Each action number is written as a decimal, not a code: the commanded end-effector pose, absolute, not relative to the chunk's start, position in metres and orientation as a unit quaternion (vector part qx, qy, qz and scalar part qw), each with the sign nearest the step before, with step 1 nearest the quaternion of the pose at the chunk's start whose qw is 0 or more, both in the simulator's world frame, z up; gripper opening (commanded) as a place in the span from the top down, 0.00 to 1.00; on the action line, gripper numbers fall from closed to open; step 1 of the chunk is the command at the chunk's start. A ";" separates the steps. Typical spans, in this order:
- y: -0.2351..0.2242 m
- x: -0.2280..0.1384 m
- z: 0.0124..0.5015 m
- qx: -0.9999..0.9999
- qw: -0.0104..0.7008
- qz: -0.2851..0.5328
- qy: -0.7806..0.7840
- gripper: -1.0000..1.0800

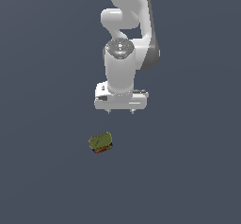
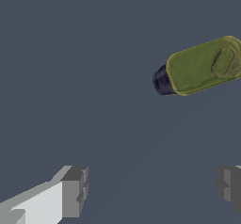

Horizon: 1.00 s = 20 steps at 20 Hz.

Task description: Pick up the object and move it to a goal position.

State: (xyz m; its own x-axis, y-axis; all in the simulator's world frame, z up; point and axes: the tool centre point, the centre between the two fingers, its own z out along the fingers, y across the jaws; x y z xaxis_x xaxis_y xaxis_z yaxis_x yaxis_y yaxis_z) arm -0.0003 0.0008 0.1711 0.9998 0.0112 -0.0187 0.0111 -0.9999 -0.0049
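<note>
The object, a small boxy can [image 1: 100, 142] with an olive-green top and a dark label, lies on the flat grey floor in the exterior view, below and toward that view's left of my gripper [image 1: 120, 110]. The gripper hangs above the floor, apart from the can, with its two fingertips spread wide and nothing between them. In the wrist view the can [image 2: 202, 66] shows its olive-green top with a pull tab and a dark blue side. It lies well off from the gripper [image 2: 153, 190], whose grey fingers [image 2: 75, 190] stand far apart.
The white arm [image 1: 127, 30] rises behind the gripper in the exterior view. The floor [image 1: 188, 171] is a plain dark grey-blue surface. No goal marker shows.
</note>
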 end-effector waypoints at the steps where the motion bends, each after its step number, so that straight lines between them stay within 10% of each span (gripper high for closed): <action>1: 0.001 0.000 0.171 -1.000 0.002 0.009 -0.006 0.04; 20: 0.024 0.012 0.185 -1.000 -0.002 -0.008 -0.005 0.04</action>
